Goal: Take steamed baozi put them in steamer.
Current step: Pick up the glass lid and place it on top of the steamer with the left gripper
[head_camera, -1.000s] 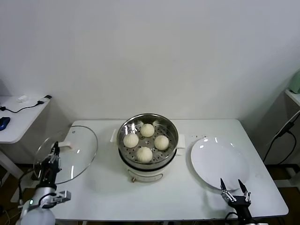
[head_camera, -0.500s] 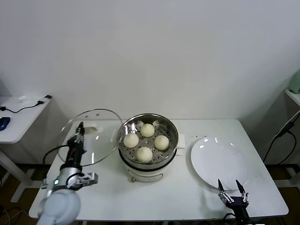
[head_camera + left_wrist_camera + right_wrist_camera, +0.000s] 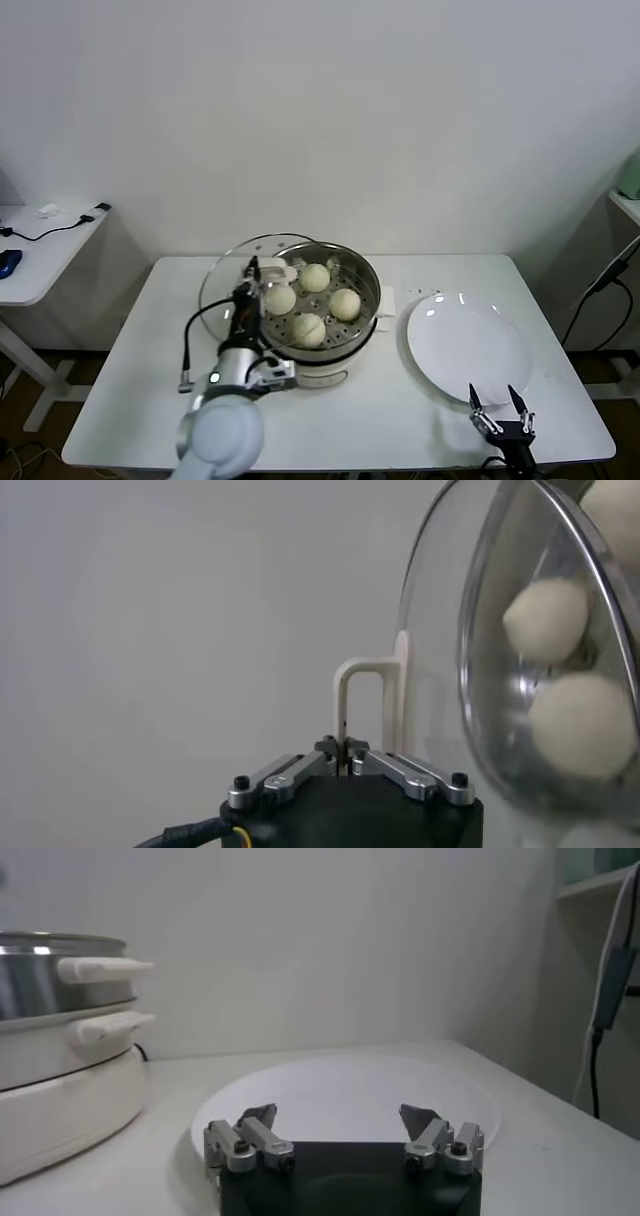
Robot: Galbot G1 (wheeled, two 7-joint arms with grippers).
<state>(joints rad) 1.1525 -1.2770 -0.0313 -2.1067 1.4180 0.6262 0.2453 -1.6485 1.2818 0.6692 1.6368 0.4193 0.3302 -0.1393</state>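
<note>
Several cream-white steamed baozi lie on the perforated tray of the shiny steamer at the table's middle. My left gripper is shut on the white handle of a round glass lid. It holds the lid tilted over the steamer's left side. In the left wrist view two baozi show through the lid's glass, beyond the left gripper. My right gripper stands open and holds nothing, near the table's front right edge. The right gripper faces the plate.
A bare white plate lies to the right of the steamer; the plate and the steamer's side show in the right wrist view. A side table with cables and a blue mouse stands at far left.
My left arm has carried the glass lid to the right, from over the table's left edge to over the steamer's left side. The right gripper has hardly moved.
</note>
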